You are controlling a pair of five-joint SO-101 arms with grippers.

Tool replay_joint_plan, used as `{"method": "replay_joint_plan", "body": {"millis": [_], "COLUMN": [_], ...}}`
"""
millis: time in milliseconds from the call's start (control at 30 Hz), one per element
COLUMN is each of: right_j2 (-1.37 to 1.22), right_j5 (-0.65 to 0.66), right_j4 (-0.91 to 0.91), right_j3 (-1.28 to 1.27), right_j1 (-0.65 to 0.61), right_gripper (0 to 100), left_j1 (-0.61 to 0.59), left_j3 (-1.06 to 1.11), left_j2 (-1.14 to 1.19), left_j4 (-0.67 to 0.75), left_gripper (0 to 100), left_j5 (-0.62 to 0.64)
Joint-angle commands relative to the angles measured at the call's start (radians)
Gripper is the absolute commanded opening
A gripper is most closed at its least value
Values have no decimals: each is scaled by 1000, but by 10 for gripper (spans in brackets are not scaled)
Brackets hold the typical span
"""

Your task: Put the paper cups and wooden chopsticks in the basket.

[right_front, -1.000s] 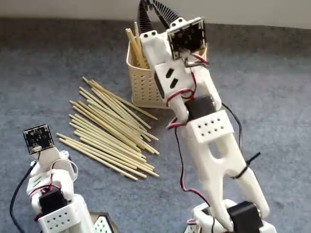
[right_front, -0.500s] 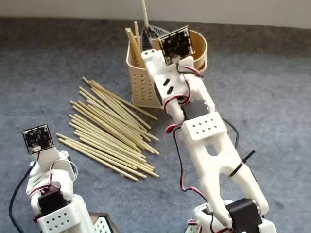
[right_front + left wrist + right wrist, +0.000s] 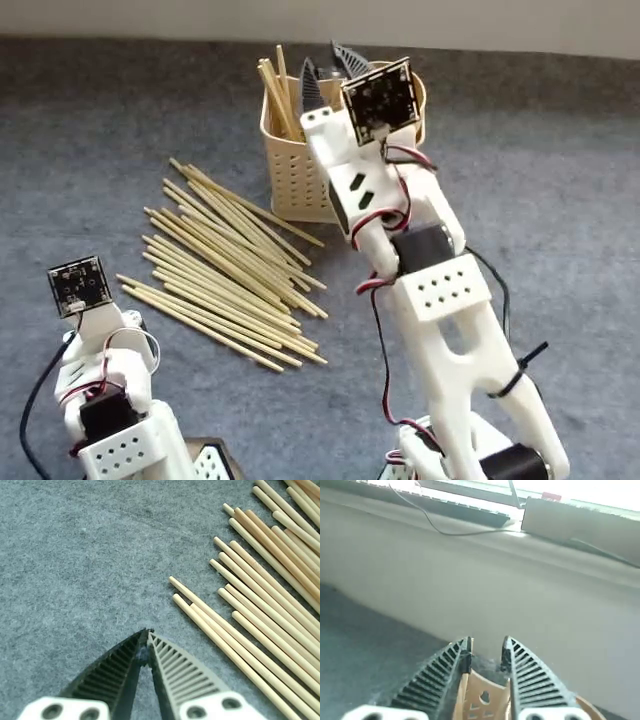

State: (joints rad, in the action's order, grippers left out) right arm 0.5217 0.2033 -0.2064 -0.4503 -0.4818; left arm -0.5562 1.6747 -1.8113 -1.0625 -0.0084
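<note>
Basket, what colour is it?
Cream, a pale yellowish beige, with rows of little holes in its walls. The high view shows the basket best.

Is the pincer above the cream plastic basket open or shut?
Open: the right pincer has black ribbed tips standing apart above the basket.

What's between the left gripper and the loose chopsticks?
Nothing. In the left wrist view, only bare grey mat lies between the left gripper and the nearest chopsticks.
</note>
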Motion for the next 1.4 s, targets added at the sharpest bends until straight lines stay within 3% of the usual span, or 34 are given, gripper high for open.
{"method": "replay_joint_plan", "body": {"millis": [0,267,533,1100,1200,1367], "right_j2": [91,117,102,-274,-306,-317], "right_j5": [-6,-5,-6,-3,49,61], "right_j4": [-150,-349,-490,-519,-519,-519], "right_j3": [21,15,-13,-50,-48,-48], "right_j1": [-71,-173,-274,-300,-300,-297], "right_gripper": [112,47,47,50,50,104], "left_j1": [-4,-4,-4,-19,-48,-48], "left_j3": [21,21,21,21,21,21], "left_j2": [-13,-13,-13,-15,-15,-13], "left_j4": [18,17,18,21,43,44], "left_gripper": [11,11,11,11,11,11], "left_j5": [-8,-8,-8,-9,-8,-8]}}
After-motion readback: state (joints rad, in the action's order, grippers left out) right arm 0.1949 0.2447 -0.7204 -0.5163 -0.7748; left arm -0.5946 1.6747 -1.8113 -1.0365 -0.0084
